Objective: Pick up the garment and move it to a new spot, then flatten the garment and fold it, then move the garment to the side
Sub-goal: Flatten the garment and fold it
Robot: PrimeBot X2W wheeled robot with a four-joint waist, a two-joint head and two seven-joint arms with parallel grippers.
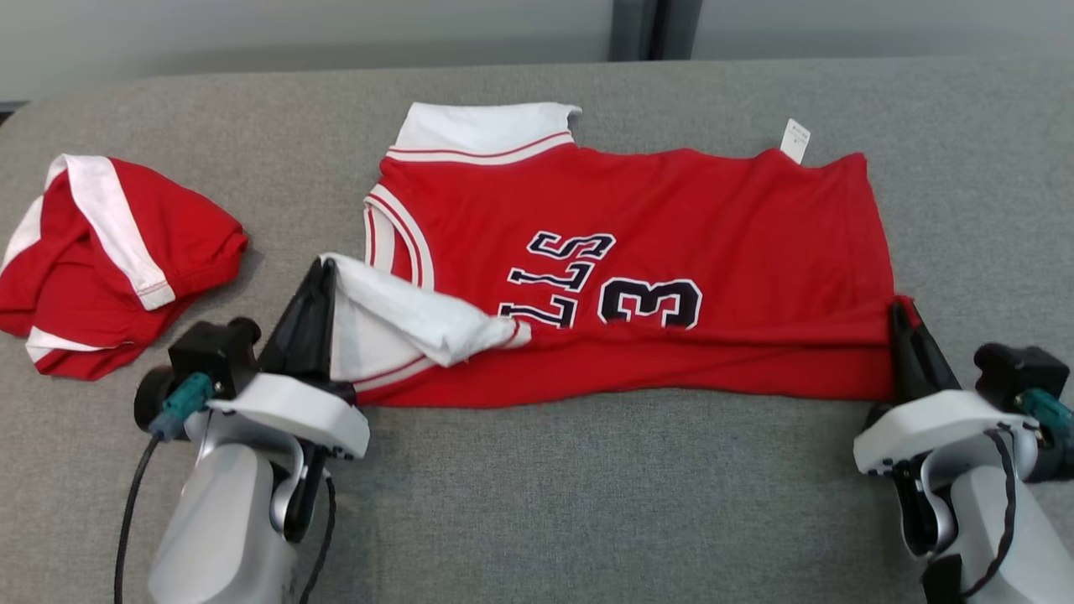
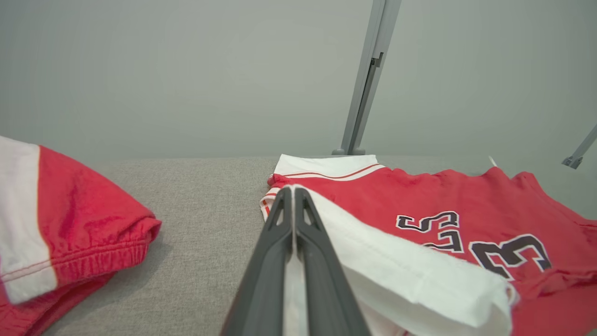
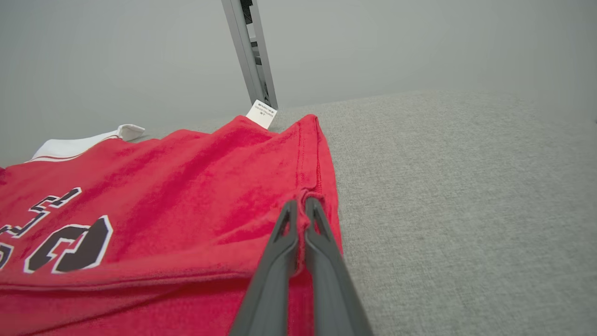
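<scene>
Shows red jersey at frame centre on grey surface, clenched lower left by left gripper and lower right by right gripper; risks skewed fold, since right hem bite seems thin.

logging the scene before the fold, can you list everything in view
jersey: one, red with white trim and dark lettering, spread across the middle of the table
care tag: one, white, sticking out at the jersey's far right edge
bunched garment: one, red with white stripes, on the table left of the jersey, apart from it
table: one, grey fabric top, under both garments
posts: two, grey metal, behind the table's far edge
wall: one, pale grey, behind the table
left end effector: one, dark fingers, shut on the jersey's white near-left corner
right end effector: one, dark fingers, shut on the jersey's red near-right corner
</scene>
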